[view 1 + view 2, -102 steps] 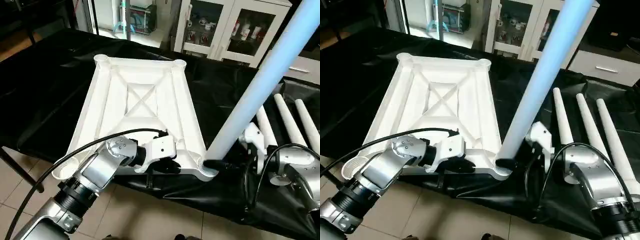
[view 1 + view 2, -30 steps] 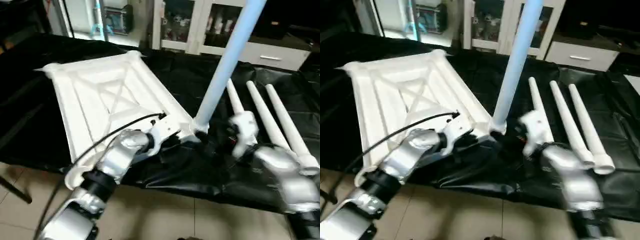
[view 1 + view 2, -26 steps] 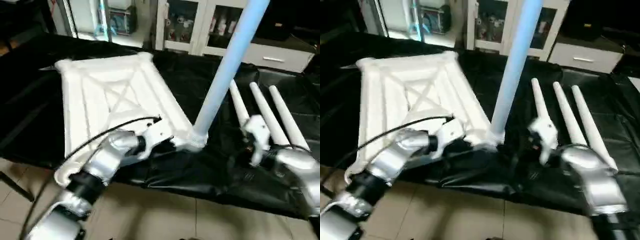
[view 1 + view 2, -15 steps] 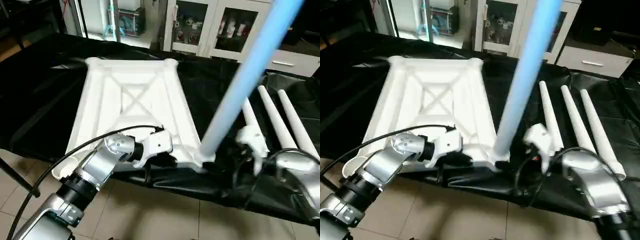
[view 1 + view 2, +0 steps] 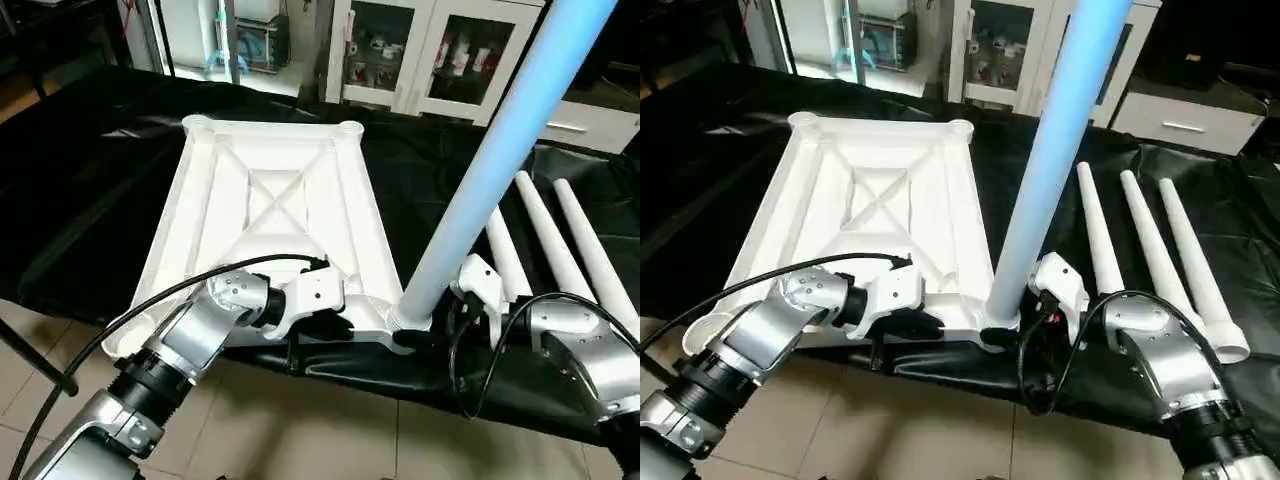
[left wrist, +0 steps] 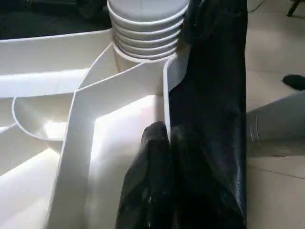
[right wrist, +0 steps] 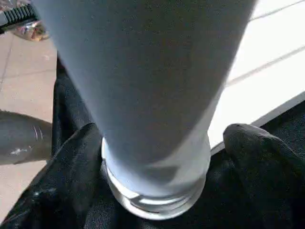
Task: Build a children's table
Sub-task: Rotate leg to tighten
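Observation:
The white tabletop lies upside down on the black cloth, its X-ribbed underside showing. One white leg stands upright in the near right corner socket. Its ribbed foot is seen in the left wrist view. My left gripper is shut on the tabletop's near edge wall, one finger on each side. My right gripper is open around the leg's foot. One finger lies against the foot and the other finger stands a little off it.
Three loose legs lie side by side on the cloth beyond my right arm. White glass-door cabinets stand behind the table. A black cable arcs over my left forearm. Tiled floor runs along the near edge.
The view has shifted a little. My right gripper has come in from the right and now stands around the leg's foot. My left gripper stays on the tabletop's edge.

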